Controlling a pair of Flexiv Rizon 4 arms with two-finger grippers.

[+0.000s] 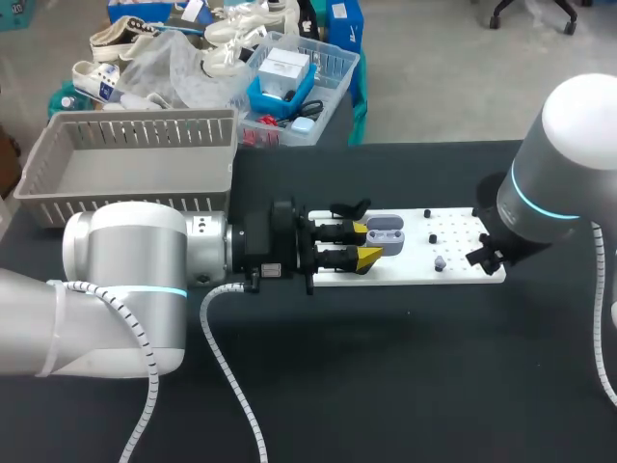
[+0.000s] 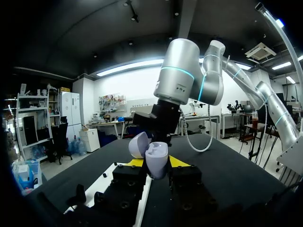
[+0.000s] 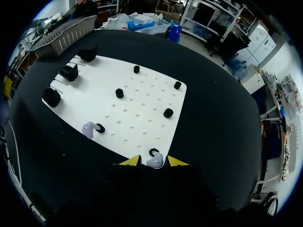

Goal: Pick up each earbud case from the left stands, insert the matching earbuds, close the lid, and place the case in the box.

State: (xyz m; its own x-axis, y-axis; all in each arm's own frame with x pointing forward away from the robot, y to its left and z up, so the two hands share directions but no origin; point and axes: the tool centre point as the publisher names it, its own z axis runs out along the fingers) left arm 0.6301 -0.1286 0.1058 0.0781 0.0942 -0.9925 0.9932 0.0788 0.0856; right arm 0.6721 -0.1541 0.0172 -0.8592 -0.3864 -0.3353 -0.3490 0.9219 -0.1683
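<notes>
A black table [image 1: 386, 376] carries a white pegboard [image 1: 410, 270] near its middle, and a grey slatted box [image 1: 135, 130] stands at the table's far left corner, well apart from the board. The left arm comes in from the left and lies low along the table, with the left gripper [image 2: 156, 162] over the near end of the board. Its two yellow-tipped fingers [image 2: 178, 162] are closed on a pale lavender earbud case [image 2: 156, 166], one on each side, touching it. The case sits upright between them with its lid [image 2: 137, 144] tipped open and back. The right arm comes in from the right and hangs over the far right end of the board. From its wrist, the right gripper [image 3: 154, 161] is low over the board's edge, and a small lavender earbud [image 3: 155, 163] lies right at its yellow tips, just beside a black ring-shaped peg [image 3: 154, 152]. This gripper does not yet have hold of the earbud but merely brackets it. A second lavender earbud [image 3: 90, 129] rests on the board against another black peg [image 3: 100, 127]. More black pegs dot the white surface, and three black stands [image 3: 69, 72] line the board's opposite end.
</notes>
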